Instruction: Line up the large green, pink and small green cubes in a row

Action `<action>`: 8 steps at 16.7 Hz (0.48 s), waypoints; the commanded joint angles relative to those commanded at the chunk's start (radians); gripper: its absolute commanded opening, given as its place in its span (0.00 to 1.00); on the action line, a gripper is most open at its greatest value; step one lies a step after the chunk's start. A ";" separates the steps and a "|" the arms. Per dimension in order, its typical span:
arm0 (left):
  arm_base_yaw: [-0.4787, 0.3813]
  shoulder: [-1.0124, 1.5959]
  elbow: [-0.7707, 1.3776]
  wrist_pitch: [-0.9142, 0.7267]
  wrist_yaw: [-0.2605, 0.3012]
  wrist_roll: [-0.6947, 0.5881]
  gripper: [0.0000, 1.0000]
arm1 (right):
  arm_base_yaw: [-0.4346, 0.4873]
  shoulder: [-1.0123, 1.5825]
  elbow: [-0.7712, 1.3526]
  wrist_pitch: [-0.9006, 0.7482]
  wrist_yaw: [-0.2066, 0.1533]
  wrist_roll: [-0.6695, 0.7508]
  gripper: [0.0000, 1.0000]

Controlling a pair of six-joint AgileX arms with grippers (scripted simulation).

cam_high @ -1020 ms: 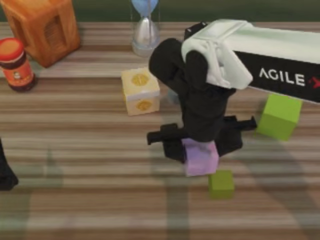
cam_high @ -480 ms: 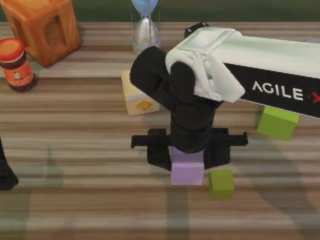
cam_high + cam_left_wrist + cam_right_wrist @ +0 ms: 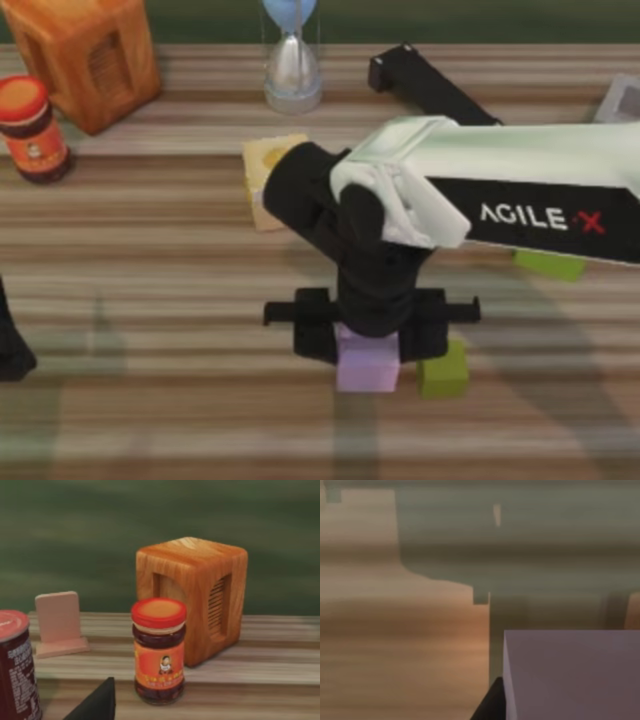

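Beside the small green cube (image 3: pixel 443 367), right hand (image 3: pixel 368 345) grips the pink (image 3: pixel 366 366).

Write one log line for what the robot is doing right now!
right pincer: holding pink cube | pink cube: just left of small green cube | large green cube: mostly hidden under arm | left arm: parked, left edge

red-lidded sauce jar (image 3: pixel 159 652) upright on bench (image 3: pixel 270 680), wooden box (image 3: pixel 192 595) just behind; pink stand (image 3: pixel 59 624) and dark can (image 3: pixel 15 667) nearby.
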 joint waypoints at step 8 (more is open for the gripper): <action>0.000 0.000 0.000 0.000 0.000 0.000 1.00 | 0.004 0.022 -0.042 0.055 0.000 0.001 0.15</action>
